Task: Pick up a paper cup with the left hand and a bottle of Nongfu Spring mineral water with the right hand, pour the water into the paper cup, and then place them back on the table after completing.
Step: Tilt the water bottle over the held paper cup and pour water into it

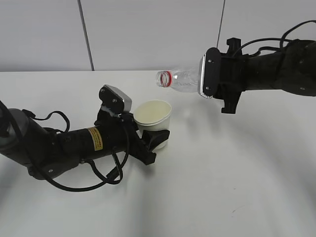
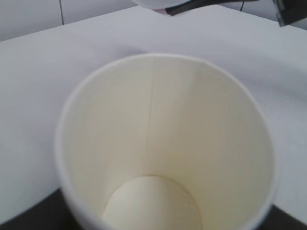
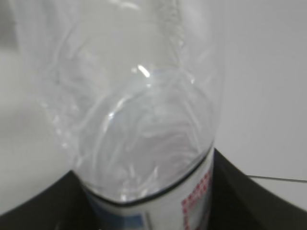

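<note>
The plain white matte bench is seen below both arms. A clear plastic bottle with a red neck ring, uncapped, is gripped horizontally by the right tool, its mouth above a white paper cup. The cup, empty inside, is clamped by the left tool. The bottle's label print is unreadable.

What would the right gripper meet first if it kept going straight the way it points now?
Probably nothing: the right gripper, shut on the water bottle, points left above the paper cup. The way looks free, though depth is unclear.
</note>
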You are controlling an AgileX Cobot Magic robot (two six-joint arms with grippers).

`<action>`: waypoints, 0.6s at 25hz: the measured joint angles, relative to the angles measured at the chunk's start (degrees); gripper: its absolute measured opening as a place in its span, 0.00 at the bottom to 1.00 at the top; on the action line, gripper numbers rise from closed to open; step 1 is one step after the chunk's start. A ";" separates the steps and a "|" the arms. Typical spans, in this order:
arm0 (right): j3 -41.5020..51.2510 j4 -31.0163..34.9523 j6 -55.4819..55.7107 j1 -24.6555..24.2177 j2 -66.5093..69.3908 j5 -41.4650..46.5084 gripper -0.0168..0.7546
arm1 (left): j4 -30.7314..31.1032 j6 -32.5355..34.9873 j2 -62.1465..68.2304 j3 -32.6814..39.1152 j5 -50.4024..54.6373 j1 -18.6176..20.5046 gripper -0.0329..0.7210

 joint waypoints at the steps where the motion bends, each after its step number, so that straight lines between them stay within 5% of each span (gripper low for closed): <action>1: 0.00 0.00 -0.23 0.00 0.00 0.25 0.54 | 0.00 0.00 0.00 0.00 0.11 0.00 0.58; 15: 0.00 0.00 -5.24 0.00 0.00 0.75 0.54 | 0.00 0.00 0.00 0.00 0.16 0.00 0.58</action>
